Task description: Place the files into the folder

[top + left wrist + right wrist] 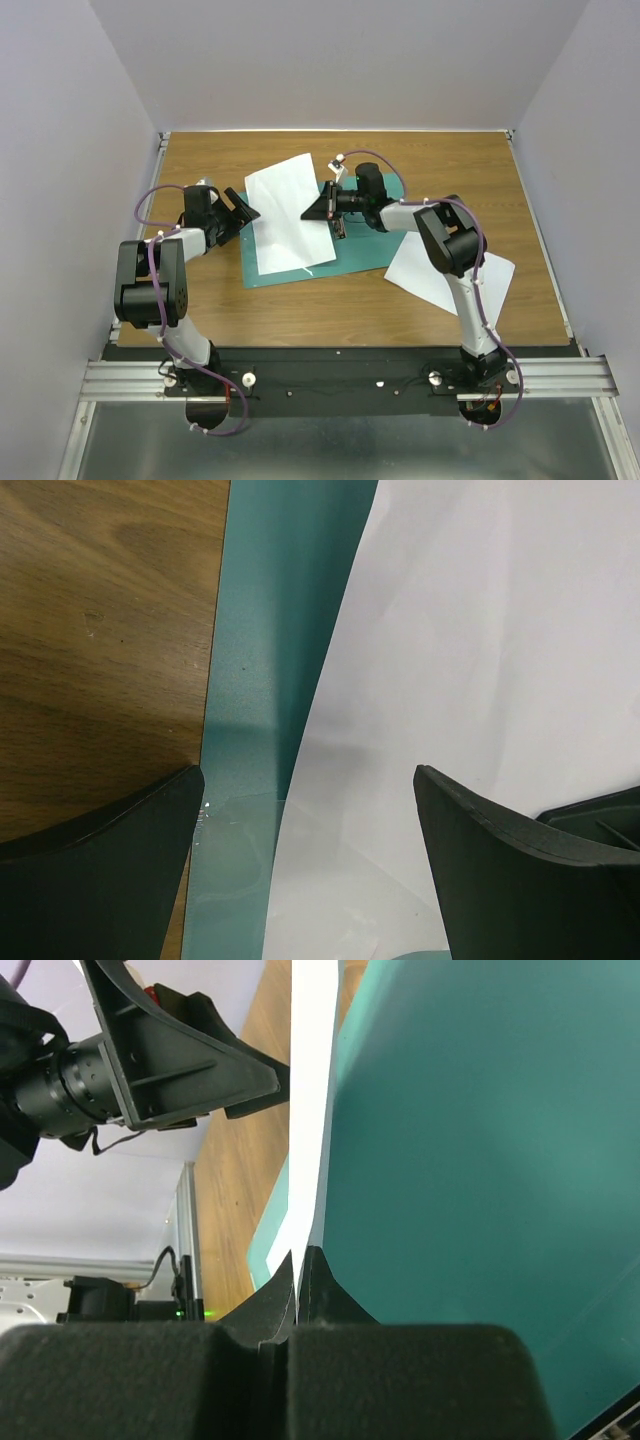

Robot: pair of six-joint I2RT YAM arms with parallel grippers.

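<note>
The teal-green folder (268, 272) lies flat mid-table. One white file (285, 215) rests slanted over it, and my right gripper (322, 210) is shut on its right edge. In the right wrist view the jaws (300, 1252) pinch the thin sheet (310, 1110) beside the folder's green face (480, 1160). My left gripper (245, 207) stands open at the sheet's left edge. Its fingers (305, 770) straddle the paper's edge (480, 630), a strip of folder (260, 630) and a clear leaf (230, 880), holding nothing. A second file (440, 275) lies flat on the table to the right.
The wooden table (450, 170) is walled by pale panels at the back and both sides. The black base rail (330, 375) with both arm mounts runs along the near edge. The right arm's forearm passes over the second sheet.
</note>
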